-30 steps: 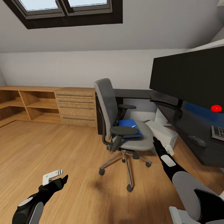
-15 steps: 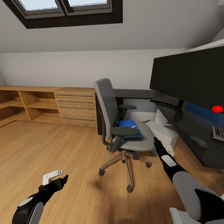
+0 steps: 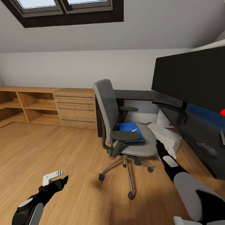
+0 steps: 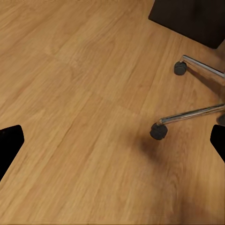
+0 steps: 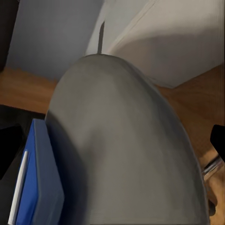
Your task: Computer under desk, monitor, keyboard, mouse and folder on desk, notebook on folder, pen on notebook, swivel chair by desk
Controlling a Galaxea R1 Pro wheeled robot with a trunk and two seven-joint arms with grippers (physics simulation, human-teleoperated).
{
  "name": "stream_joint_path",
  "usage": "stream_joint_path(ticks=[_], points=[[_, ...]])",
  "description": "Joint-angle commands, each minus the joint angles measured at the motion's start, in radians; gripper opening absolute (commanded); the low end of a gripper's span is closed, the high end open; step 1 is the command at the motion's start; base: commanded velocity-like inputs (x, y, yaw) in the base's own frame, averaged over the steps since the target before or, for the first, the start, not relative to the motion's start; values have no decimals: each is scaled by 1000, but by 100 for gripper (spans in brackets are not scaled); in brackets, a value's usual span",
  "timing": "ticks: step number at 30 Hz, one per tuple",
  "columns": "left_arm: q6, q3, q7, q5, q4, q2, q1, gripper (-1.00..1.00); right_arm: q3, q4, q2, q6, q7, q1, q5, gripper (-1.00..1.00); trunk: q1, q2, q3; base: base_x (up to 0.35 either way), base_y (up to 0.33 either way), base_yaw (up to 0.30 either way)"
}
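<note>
The grey swivel chair [image 3: 110,103] stands mid-room, its seat [image 5: 122,140] facing the black desk [image 3: 184,125]. On the seat lies the blue folder [image 3: 128,127] [image 5: 44,178] with a thin white streak on top. On the desk stand the wide black monitor [image 3: 190,78], the mouse [image 3: 207,149] and a sliver of the keyboard [image 3: 223,137]. Behind the chair, by the desk, is the pale computer [image 3: 165,135]. My right gripper [image 3: 158,144] [image 5: 112,143] is open at the seat's edge; whether it touches is unclear. My left gripper [image 3: 57,178] [image 4: 112,140] hangs open over the floor.
A light wooden shelf unit [image 3: 28,104] and drawer chest [image 3: 76,107] line the far wall under a skylight [image 3: 65,6]. The chair's chrome base [image 3: 126,168] and casters [image 4: 158,131] spread over the wooden floor [image 3: 62,150].
The whole view has shifted a little, so the monitor and desk sit further right and the chair slightly lower. Both arms keep their poses and both grippers stay open.
</note>
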Motion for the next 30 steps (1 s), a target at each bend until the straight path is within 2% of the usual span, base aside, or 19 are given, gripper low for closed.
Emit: stream_joint_path(ticks=[1, 6, 18, 23, 30], points=[[5, -1, 8, 11, -1, 0, 0, 100, -1, 2, 0, -3, -1, -1, -11, 100, 0, 0, -1, 231, 0, 0], [4, -1, 8, 11, -1, 0, 0, 100, -1, 2, 0, -4, -40, -1, -12, 100, 0, 0, -1, 194, 0, 0], [5, -1, 9, 11, -1, -1, 0, 100, -2, 2, 0, -4, -54, -1, -14, 100, 0, 0, -1, 129, 0, 0], [4, -1, 8, 11, -1, -1, 0, 100, -2, 2, -5, -7, -115, -1, -49, 100, 0, 0, -1, 226, 0, 0], [4, -1, 8, 11, -1, -1, 0, 100, -2, 2, -20, -7, -130, -1, -55, 100, 0, 0, -1, 71, 0, 0]])
